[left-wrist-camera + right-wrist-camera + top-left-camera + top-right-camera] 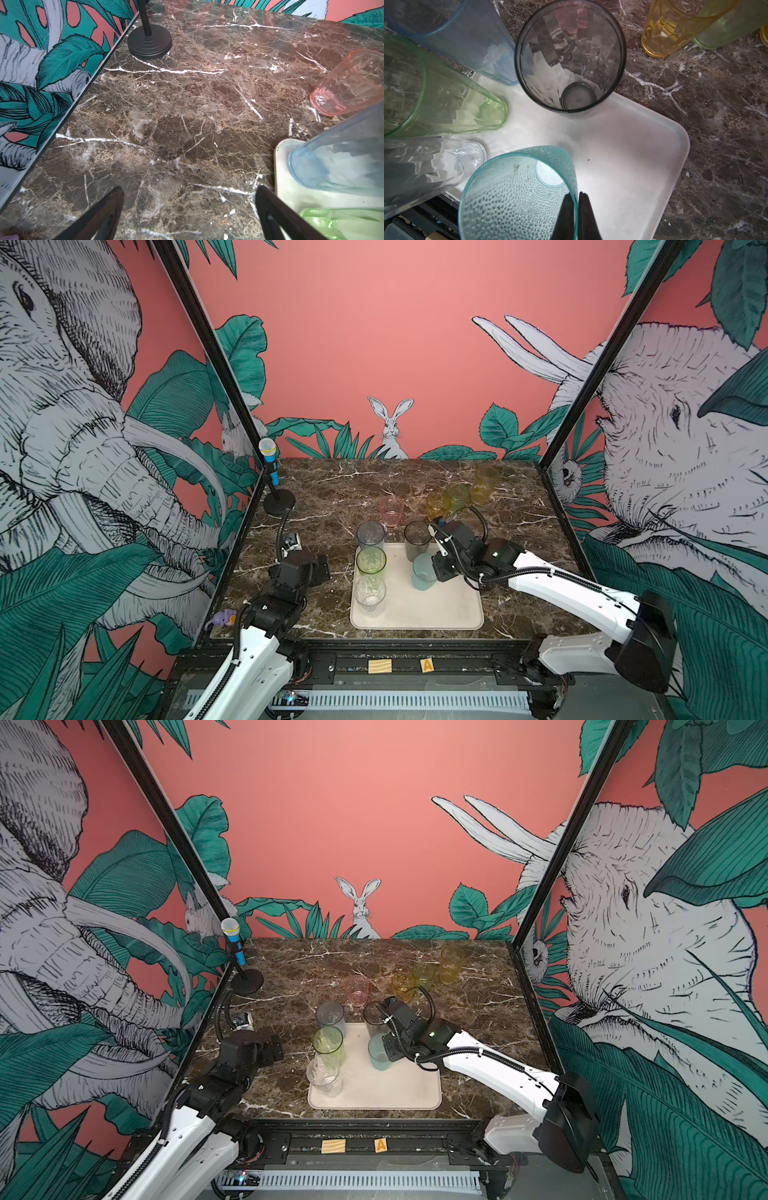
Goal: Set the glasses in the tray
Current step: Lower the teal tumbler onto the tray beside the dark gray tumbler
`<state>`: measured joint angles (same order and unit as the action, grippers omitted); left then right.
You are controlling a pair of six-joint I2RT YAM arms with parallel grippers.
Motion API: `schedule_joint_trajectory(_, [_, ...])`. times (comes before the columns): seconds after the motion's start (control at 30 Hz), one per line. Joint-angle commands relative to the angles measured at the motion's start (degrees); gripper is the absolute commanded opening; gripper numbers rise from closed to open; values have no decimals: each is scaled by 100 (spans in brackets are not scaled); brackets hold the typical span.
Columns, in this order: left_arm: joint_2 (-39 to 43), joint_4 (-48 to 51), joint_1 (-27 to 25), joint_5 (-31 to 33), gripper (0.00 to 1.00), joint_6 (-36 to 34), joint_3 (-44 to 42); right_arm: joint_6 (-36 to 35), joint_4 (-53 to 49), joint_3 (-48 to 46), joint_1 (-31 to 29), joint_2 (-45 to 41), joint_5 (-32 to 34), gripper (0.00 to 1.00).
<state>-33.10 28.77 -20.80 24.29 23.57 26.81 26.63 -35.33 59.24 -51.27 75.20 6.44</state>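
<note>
My right gripper [576,195] is shut on the rim wall of the teal glass [424,572] [512,197], one finger inside and one outside, over the cream tray [415,614] [623,145]. Whether the glass base touches the tray I cannot tell. On the tray stand a smoky dark glass [571,56], a grey-blue one [370,535], a green one [371,560] and a clear one [370,593]. Behind the tray, on the marble, stand pink [391,510], amber [436,506], pale green [457,495] and yellow [484,483] glasses. Left of the tray, my left gripper [189,193] [318,568] hangs open and empty.
A toy microphone [270,464] on a black stand [149,41] occupies the far left corner. A purple toy [222,617] lies at the near left edge. Printed walls enclose the marble table on three sides. Two small wooden blocks [380,667] sit on the front rail.
</note>
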Motion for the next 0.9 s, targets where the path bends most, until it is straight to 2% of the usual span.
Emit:
schedule_joint_trajectory(0.0, [1, -110, 15, -23, 100, 77, -89, 97, 258, -25, -49, 64, 58, 0])
schedule_joint_trajectory(0.87, [-86, -206, 15, -30, 100, 67, -139, 149, 598, -58, -77, 474, 122, 0])
